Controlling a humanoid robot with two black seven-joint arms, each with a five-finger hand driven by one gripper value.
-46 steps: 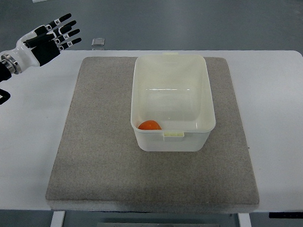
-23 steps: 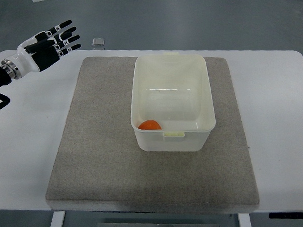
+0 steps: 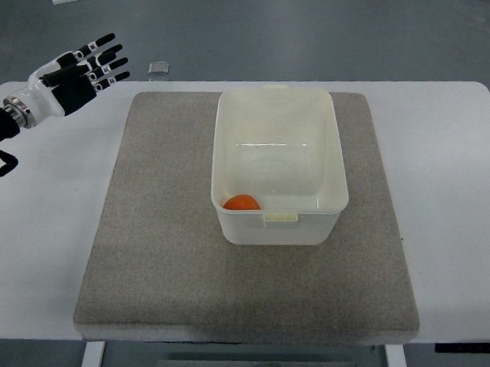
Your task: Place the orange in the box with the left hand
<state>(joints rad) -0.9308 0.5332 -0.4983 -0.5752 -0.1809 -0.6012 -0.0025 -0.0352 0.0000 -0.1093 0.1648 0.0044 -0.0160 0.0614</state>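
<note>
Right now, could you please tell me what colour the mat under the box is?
The mat is a speckled grey-beige, seen best in the top view.

Mat (image 3: 150, 235): on the table (image 3: 38, 239).
Box (image 3: 280, 222): on the mat, right of centre.
Orange (image 3: 241, 203): inside the box (near-left corner).
Left hand (image 3: 72, 73): far left, above the table's corner.
</note>
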